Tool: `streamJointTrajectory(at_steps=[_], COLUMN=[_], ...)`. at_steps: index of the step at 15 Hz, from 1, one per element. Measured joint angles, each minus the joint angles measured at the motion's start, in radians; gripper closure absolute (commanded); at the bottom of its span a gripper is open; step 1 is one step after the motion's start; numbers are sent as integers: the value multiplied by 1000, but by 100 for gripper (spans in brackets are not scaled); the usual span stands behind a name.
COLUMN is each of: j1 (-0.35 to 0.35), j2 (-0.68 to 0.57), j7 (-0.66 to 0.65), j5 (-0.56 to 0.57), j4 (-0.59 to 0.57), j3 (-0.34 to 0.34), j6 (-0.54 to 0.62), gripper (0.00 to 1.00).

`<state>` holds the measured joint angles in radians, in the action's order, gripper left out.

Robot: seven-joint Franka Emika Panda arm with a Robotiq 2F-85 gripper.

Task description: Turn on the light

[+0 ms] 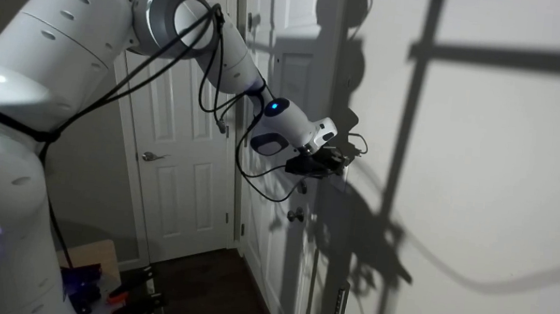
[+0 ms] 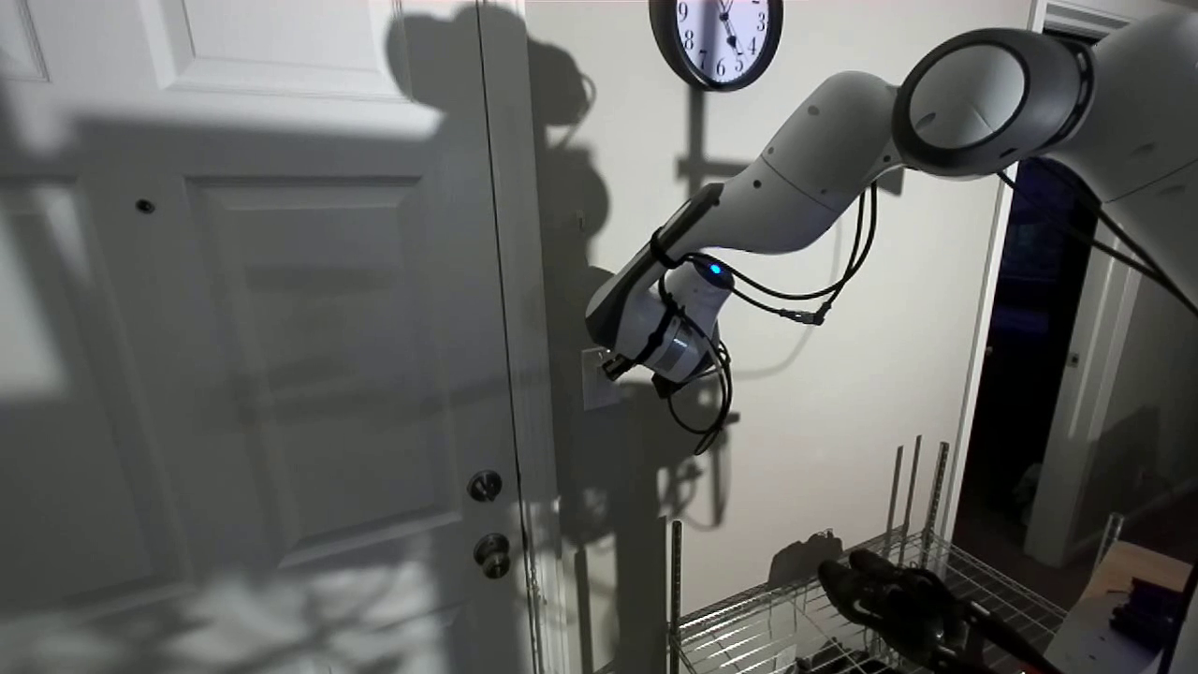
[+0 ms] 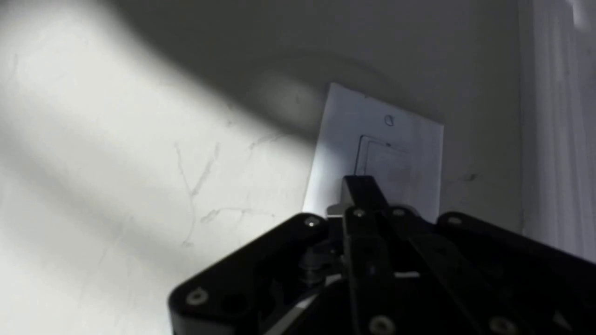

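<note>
- Wrist view: black jointed fingers (image 3: 365,191), lower right of centre, drawn together, nothing held; tips overlap white rectangular light switch (image 3: 382,146), right of centre. Contact: cannot tell.
- In an exterior view: white-and-grey jointed robot arm (image 1: 166,25) spans left edge to centre.
- In an exterior view: round black-rimmed clock (image 2: 719,42), top centre; light switch mid-frame, partly hidden.

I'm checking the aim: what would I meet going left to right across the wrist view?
Thin gray wall marks, light switch, small dark smudge, pale door frame.
</note>
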<state>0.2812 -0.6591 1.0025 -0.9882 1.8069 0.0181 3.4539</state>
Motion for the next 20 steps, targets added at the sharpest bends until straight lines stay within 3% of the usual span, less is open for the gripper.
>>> streamJointTrajectory(at_steps=[2,7,14,20], j1=[-1,1,-22,-73], j2=[22,128,193,194], j7=[-136,-211,-666,-829], j5=[123,176,610,802], j4=[43,152,330,393], j3=[0,31,7,4], j6=[0,0,-1,-1], gripper=[100,100,100,100])
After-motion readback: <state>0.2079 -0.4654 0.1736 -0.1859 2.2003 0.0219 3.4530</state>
